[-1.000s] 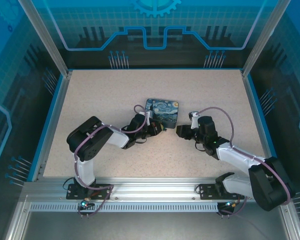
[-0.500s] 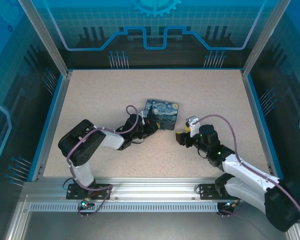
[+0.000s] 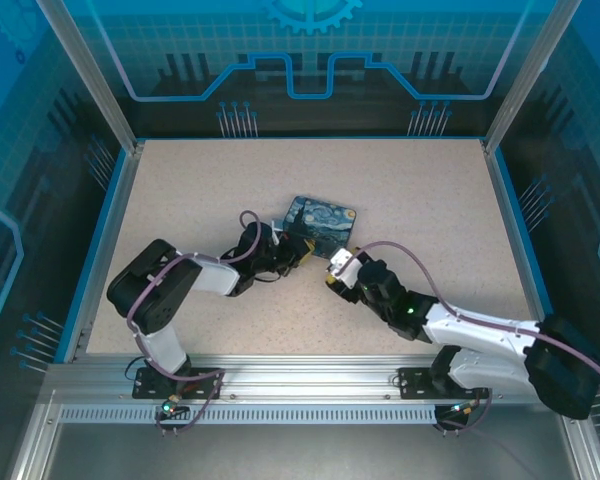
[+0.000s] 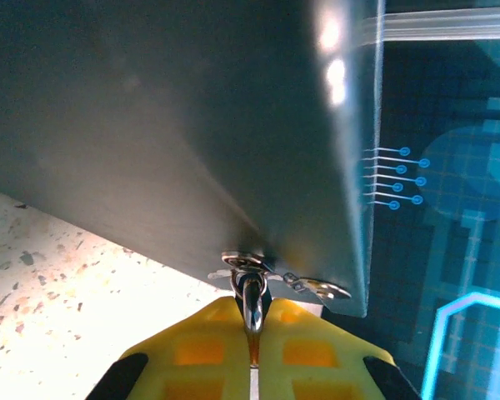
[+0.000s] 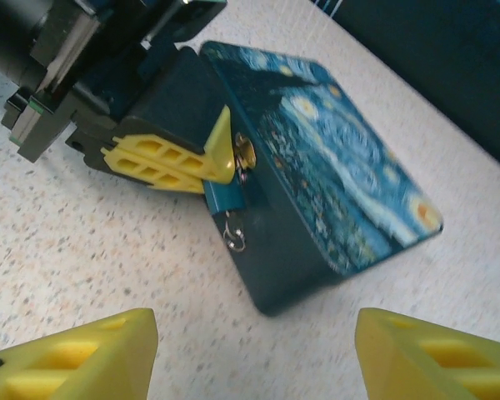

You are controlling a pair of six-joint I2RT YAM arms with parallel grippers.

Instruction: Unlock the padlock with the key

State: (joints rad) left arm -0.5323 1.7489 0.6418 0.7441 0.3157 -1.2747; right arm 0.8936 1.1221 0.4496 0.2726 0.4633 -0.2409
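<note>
**layout, largest item first**

- table (image 3: pixel 180 200): speckled work surface with a blue rim.
- swirl-painted tin box (image 3: pixel 322 222): lies near the middle of the table, just far of both grippers.
- left gripper (image 3: pixel 302 255): reaches in from the left and meets the near wall of the tin. its fingers (image 4: pixel 208 350) are pressed together and pinch a small metal part at that wall.
- right gripper (image 5: pixel 257 333): sits just near-right of the tin and faces the same wall. its fingers are spread wide with nothing between them, and they do not touch the tin.
- padlock (image 4: pixel 252 302): the pinched part shows a thin bright loop above a blue body, so it is judged to be the padlock. it hangs at a small metal clasp on the tin wall, at the left fingertips.
- key: not identified with certainty. a small metal sliver (image 5: pixel 232 237) lies against the tin wall just near of the left fingertips. it may be the key, but it is too small to tell.

**step in hand (judgement)**

the padlock is held steady by the left gripper. the lock is not yet opened, and the right gripper is empty and positioned for a pick.

**next move (judgement)**

1. confirm which small part is the key.
2. bring the spread right fingers around its head and close on it.
3. line the blade up with the keyway, which is hidden in these views, then insert and turn it.
4. keep the left pinch firm so that the padlock does not twist.
</note>
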